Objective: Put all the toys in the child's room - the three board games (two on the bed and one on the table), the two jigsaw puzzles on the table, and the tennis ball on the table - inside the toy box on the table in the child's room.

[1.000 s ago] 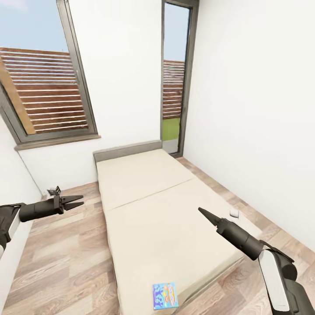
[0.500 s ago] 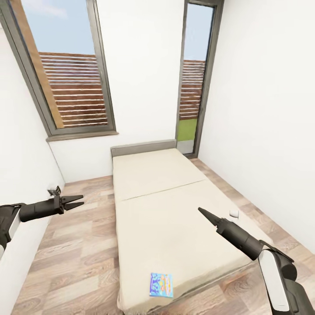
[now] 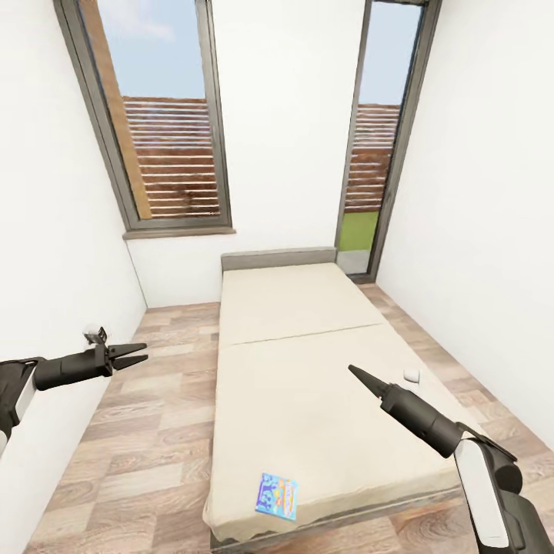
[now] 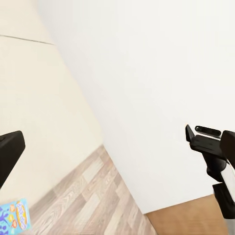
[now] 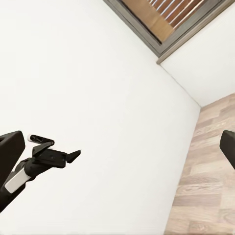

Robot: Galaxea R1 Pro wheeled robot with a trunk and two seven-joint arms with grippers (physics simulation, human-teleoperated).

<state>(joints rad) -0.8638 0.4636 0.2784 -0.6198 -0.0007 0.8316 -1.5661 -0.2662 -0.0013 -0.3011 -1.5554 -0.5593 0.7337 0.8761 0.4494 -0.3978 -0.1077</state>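
Head view looks down at a big bed (image 3: 308, 346) with a beige top and a grey headboard, standing on a wood floor (image 3: 146, 431) between white walls, with two tall windows (image 3: 165, 123) at the far end. A small blue board game (image 3: 276, 496) lies flat on the bed, close to the near edge. The left gripper (image 3: 132, 355) hangs over the floor on the left side of the bed, with its jaws spread a little and nothing in them. The right gripper (image 3: 358, 375) hangs over the right part of the bed, and its jaws are spread wide apart with nothing held. The blue game is nearer than both grippers, lies between them, and is well apart from each. A small white thing (image 3: 412, 375) seen against the right edge of the bed is part of the right arm, the camera at its gripper. Left wrist view shows a corner of the blue game (image 4: 14, 220) on the beige bed, the white wall, and the right gripper (image 4: 201, 138) far off. Right wrist view shows the left gripper (image 5: 58, 155) in front of the white wall, plus a window corner and some floor.
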